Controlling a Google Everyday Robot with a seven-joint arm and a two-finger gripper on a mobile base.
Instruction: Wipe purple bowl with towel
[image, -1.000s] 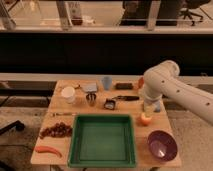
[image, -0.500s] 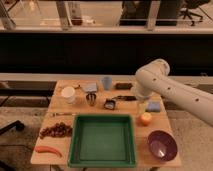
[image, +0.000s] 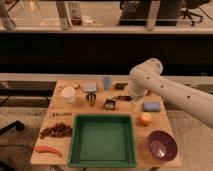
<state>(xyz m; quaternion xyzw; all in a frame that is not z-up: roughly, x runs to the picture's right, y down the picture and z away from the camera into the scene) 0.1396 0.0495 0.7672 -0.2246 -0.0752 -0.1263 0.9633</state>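
At the back right of the wooden table (image: 141, 134), the gripper (image: 131, 96) hangs low beneath the white arm's (image: 165, 90) bulky bent joint, just left of a bright blue rectangular pad (image: 151, 106). Whether it's apart or together, I cannot tell. The arm slants in from the right above a small orange-red fruit (image: 145, 118), while the wide dark purple bowl (image: 161, 145) sits at the front right corner, well apart from the gripper. The small grey-blue folded towel (image: 90, 87) lies flat near the back edge, with a blue cup (image: 106, 82) standing between it and the gripper, and a big green tray (image: 102, 140) fills the front middle.
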